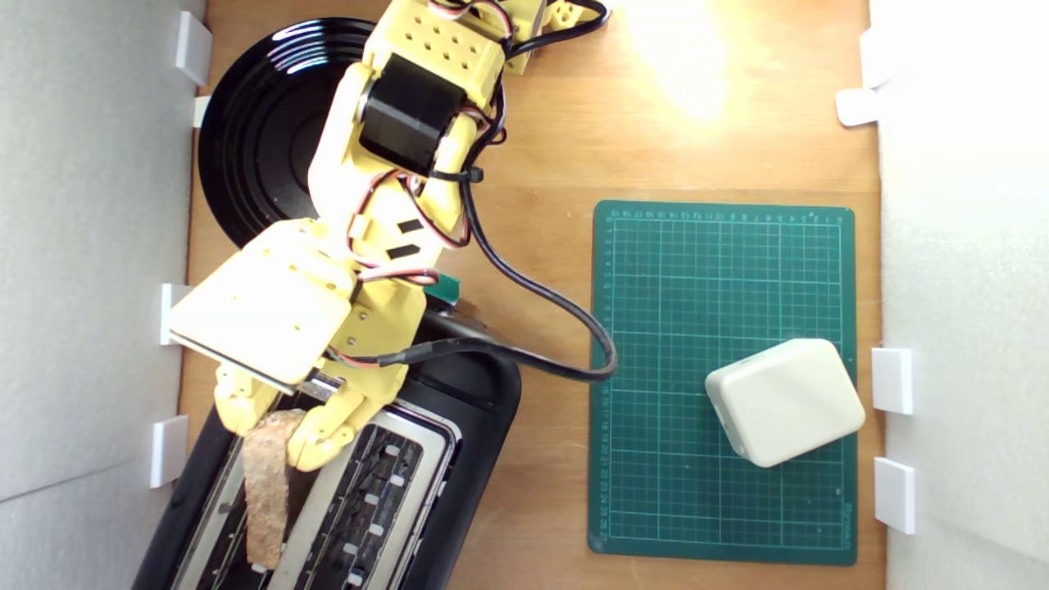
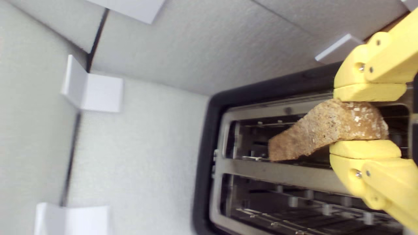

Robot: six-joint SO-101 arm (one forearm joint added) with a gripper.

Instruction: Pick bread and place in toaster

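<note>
A slice of bread with a brown seeded crust is edge-up between the yellow fingers of my gripper, which is opening around one end of it. The bread is over the black toaster, lined up with the slot nearer the exterior view's left; whether its lower edge is inside the slot I cannot tell. The toaster's silver top frames two long slots. A teal lever knob peeks out beside the arm.
A glossy black plate lies at the exterior view's upper left, partly under the arm. A cream-white box sits on a green cutting mat at the right. White foam walls with white brackets border the wooden table. A black cable loops from the arm.
</note>
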